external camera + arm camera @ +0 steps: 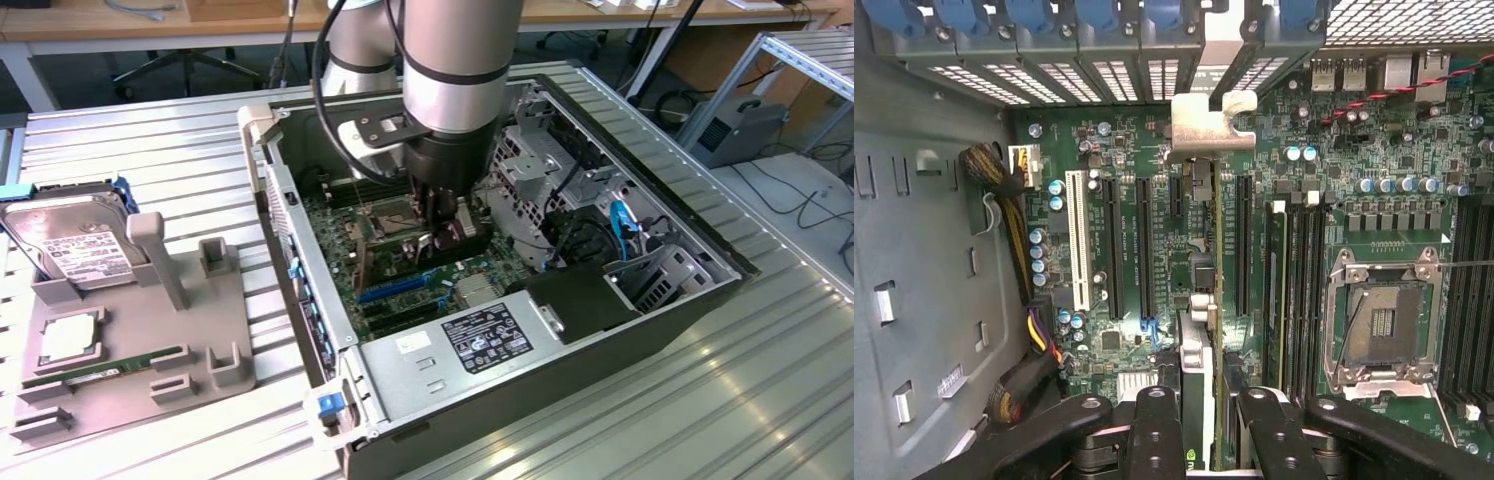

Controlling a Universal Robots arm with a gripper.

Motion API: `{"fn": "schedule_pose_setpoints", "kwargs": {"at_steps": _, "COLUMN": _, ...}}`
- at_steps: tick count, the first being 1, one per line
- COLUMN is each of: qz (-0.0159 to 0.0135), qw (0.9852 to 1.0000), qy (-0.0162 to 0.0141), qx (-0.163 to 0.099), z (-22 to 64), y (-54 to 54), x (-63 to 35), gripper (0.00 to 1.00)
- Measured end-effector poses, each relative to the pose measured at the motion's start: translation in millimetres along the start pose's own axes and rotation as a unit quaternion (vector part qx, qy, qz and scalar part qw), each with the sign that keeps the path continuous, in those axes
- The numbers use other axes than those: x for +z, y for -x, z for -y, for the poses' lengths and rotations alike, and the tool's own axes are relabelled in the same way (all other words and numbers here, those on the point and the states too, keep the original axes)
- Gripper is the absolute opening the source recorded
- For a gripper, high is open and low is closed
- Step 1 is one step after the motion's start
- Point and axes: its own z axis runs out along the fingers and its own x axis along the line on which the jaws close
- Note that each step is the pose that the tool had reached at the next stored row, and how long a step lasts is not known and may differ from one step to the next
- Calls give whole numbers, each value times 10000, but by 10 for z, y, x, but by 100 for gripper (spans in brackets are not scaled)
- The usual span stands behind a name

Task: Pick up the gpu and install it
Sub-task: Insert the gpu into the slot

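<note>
In the exterior view, a silver-and-black robot arm (pixel 447 80) reached down into an open computer case (pixel 667 300) lying on a ribbed metal table (pixel 160 140). Its gripper (pixel 441 235) sat low over the green motherboard (pixel 400 270), its fingers closed on the gpu (pixel 455 232), which showed there as little more than a dark edge standing upright between them. Toward the exterior view's left, a grey holder tray (pixel 120 390) carried a hard drive (pixel 74 250) propped upright, a processor chip (pixel 70 340) and a green memory stick (pixel 127 365). A silver power supply (pixel 461 350) with a black label filled the near corner of the case. The wrist view looked straight down along the card: the two black fingers (pixel 1154 430) clamped the gpu (pixel 1196 380) from either side, and its silver end bracket (pixel 1212 122) reached the row of rear slot covers with blue latches (pixel 1054 40). The card stood edge-on over one of the long black expansion slots (pixel 1114 250); whether it was fully seated could not be told. That view also showed the empty processor socket (pixel 1382 320) and a bundle of cables (pixel 1004 180) along the case wall.
</note>
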Motion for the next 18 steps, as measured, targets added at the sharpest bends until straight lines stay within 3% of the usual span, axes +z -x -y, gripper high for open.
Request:
{"fn": "schedule_pose_setpoints", "kwargs": {"at_steps": 8, "qz": 0, "qw": 10000, "qy": 0, "qx": 1, "z": -8, "y": -1, "x": 3, "gripper": 27}}
{"fn": "schedule_pose_setpoints", "kwargs": {"at_steps": 18, "qz": -16, "qw": 9999, "qy": -2, "qx": 146, "z": -106, "y": 18, "x": 33, "gripper": 27}}
